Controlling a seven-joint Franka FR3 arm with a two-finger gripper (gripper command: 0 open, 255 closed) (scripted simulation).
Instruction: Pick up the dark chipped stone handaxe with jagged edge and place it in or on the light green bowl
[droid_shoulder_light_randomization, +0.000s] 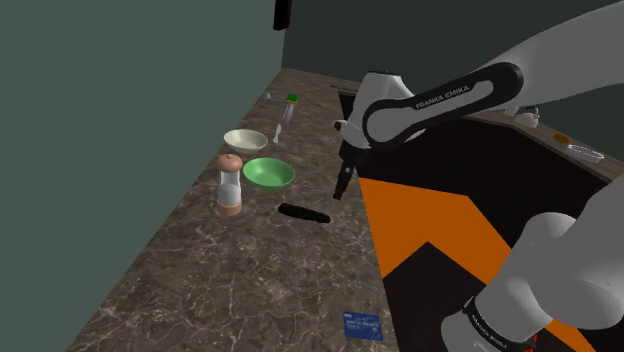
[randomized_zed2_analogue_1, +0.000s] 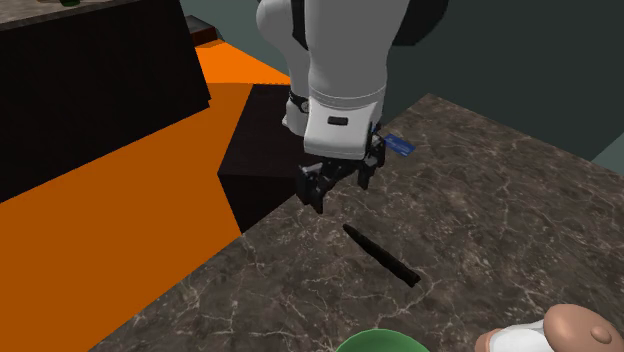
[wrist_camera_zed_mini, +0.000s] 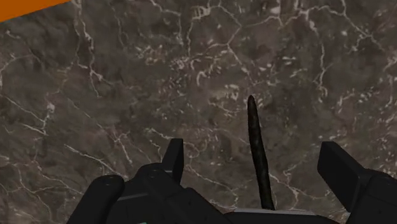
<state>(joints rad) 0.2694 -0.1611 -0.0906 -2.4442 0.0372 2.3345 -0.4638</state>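
Counter edge (droid_shoulder_light_randomization: 362, 238) lies near handaxe (droid_shoulder_light_randomization: 303, 212), fingers (wrist_camera_zed_mini: 340, 170) parted above.

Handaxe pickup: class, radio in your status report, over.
Fingers open, hovering above handaxe. It lies flat on counter, not held. Green bowl empty; mill stands beside it.

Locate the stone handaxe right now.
In the shoulder view, the handaxe lies flat on the counter, to the lower right of the green bowl, with the open tool just above it.
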